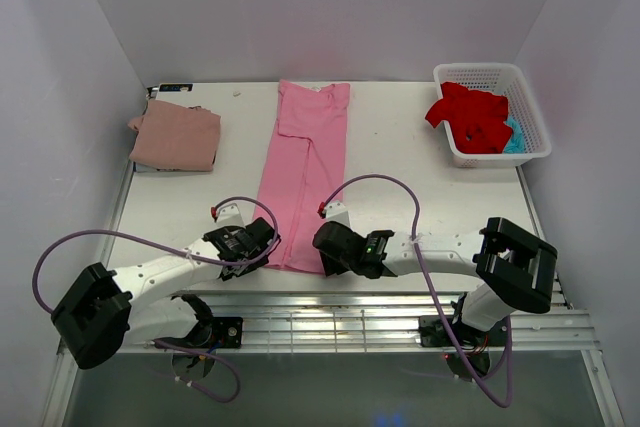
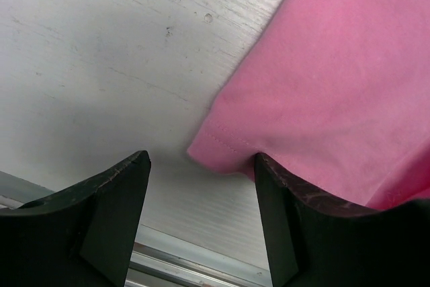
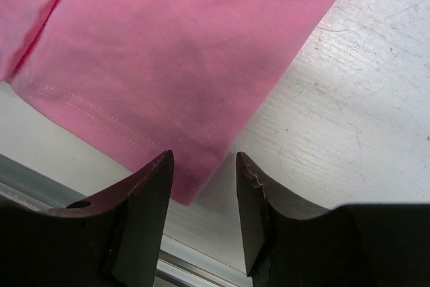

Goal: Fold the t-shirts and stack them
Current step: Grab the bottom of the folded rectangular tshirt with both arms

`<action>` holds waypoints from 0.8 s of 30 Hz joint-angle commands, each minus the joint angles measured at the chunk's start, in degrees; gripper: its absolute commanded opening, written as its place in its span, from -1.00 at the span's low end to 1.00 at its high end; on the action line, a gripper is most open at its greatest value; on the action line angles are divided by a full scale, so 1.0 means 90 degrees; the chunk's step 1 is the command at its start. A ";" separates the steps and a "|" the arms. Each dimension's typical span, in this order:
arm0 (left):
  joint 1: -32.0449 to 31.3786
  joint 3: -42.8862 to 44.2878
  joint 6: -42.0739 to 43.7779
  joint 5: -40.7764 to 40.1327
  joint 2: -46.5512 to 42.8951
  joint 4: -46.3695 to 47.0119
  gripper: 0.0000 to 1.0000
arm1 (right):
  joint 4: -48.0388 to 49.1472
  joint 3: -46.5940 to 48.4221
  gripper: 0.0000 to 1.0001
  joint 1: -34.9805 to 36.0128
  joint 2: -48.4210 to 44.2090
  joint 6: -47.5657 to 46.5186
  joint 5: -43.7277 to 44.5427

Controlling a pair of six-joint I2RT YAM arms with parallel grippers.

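Note:
A bright pink t-shirt (image 1: 305, 172) lies folded lengthwise into a long strip down the middle of the table. My left gripper (image 1: 268, 247) is open at the shirt's near left corner. In the left wrist view that corner (image 2: 222, 156) sits between the fingers of the left gripper (image 2: 200, 160), against the right one. My right gripper (image 1: 322, 247) is open at the near right corner. In the right wrist view the hem corner (image 3: 185, 189) lies just inside the left finger of the right gripper (image 3: 204, 159). Neither gripper holds cloth. A dusty rose t-shirt (image 1: 175, 137) lies folded at the far left.
A white latticed basket (image 1: 480, 70) stands at the far right with a red t-shirt (image 1: 470, 112) and a teal one (image 1: 513, 137) in it. A slotted metal rail (image 1: 350, 307) runs along the table's near edge, just behind both grippers.

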 commanded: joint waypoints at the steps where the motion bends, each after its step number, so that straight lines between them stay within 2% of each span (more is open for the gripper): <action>1: -0.0021 0.0282 -0.0087 -0.0285 0.0250 0.0004 0.48 | -0.0086 -0.0038 -0.03 0.0049 -0.0096 0.0112 0.0166; 7: -0.0022 0.0263 -0.0018 -0.0276 0.0319 0.0102 0.47 | -0.0076 -0.0038 -0.03 0.0049 -0.0018 0.0131 0.0127; 11: -0.0012 0.0282 0.0030 -0.0237 0.0397 0.0151 0.39 | -0.0066 -0.0067 -0.04 0.0069 0.0060 0.0170 0.0098; 16: -0.0022 0.0312 0.0089 -0.0198 0.0505 0.0151 -0.30 | -0.0076 -0.0135 -0.04 0.0098 0.0070 0.0258 0.0108; 24: -0.0021 0.0312 0.0128 -0.0158 0.0505 0.0160 -0.48 | 0.0148 -0.0165 -0.07 0.0137 0.0323 0.0307 -0.0127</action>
